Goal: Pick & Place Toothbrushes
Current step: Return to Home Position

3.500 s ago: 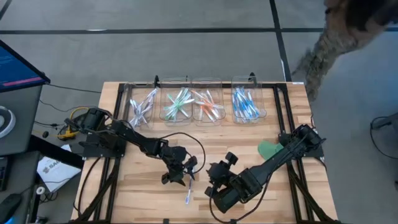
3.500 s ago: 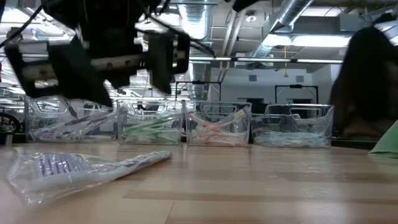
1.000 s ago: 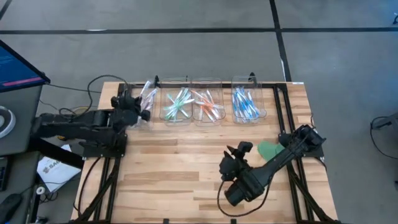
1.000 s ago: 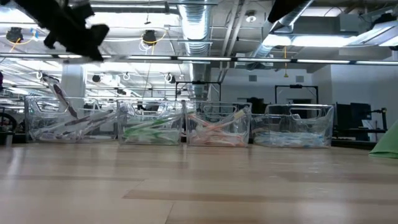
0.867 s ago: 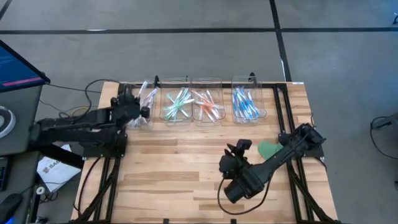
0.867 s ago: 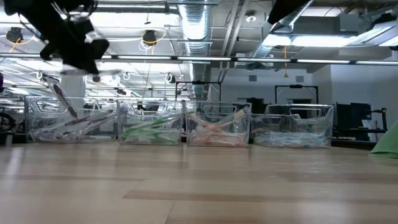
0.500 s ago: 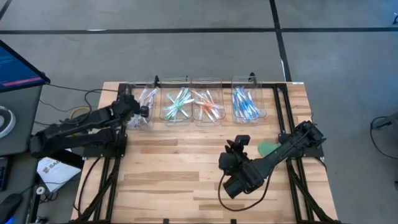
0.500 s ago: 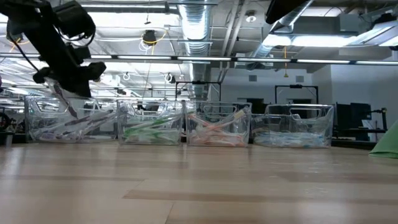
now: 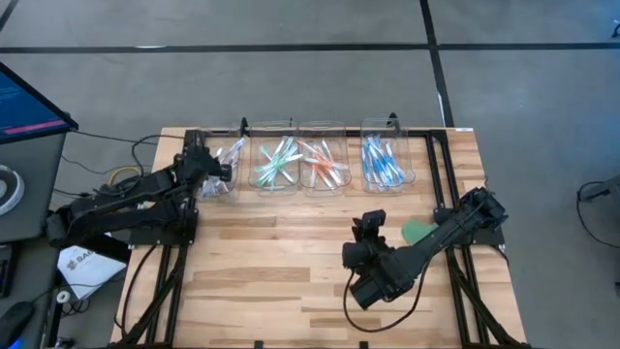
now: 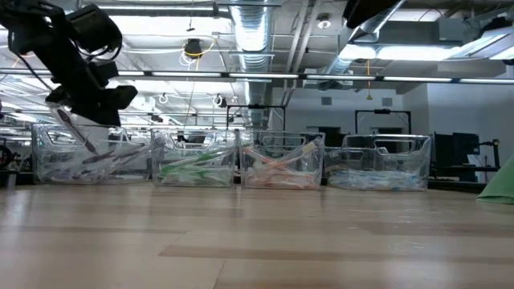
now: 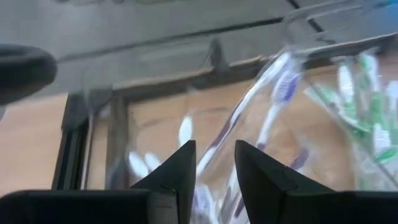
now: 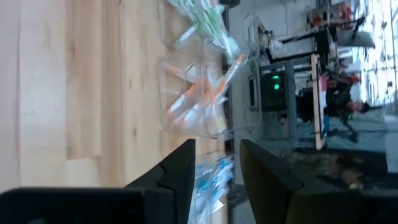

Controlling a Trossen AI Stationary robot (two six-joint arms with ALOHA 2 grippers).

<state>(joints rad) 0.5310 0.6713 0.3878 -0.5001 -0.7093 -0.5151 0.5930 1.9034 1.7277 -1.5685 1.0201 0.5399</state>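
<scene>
The toothbrushes [image 9: 300, 161] all lie sorted in four clear bins standing side by side along the far edge of the table [image 9: 291, 267]. The left bin [image 9: 221, 184] holds the violet toothbrushes [image 9: 229, 155], lying crisscross, with one propped at a tilt so that its head stands above the rim in the left wrist view. The bin next to it [image 9: 274, 186] holds the green toothbrushes [image 9: 278, 158], the third bin [image 9: 325, 188] the orange toothbrushes [image 9: 321, 160], and the right bin [image 9: 387, 186] the blue toothbrushes [image 9: 382, 161], each heap a loose tangle. In the low view the four bins show as a row, close to touching, their contents lying low against the clear walls. The left gripper [image 9: 211, 167] hangs above the left bin's outer side; its fingers [image 11: 179, 171] stand a narrow gap apart with nothing between them. The right gripper [image 9: 372, 224] is over the bare wood nearer the front, well apart from the bins, pointing toward them, its fingers [image 12: 180, 168] likewise parted by a narrow gap and empty. Just beside it on the right a green piece slopes up off the table.
</scene>
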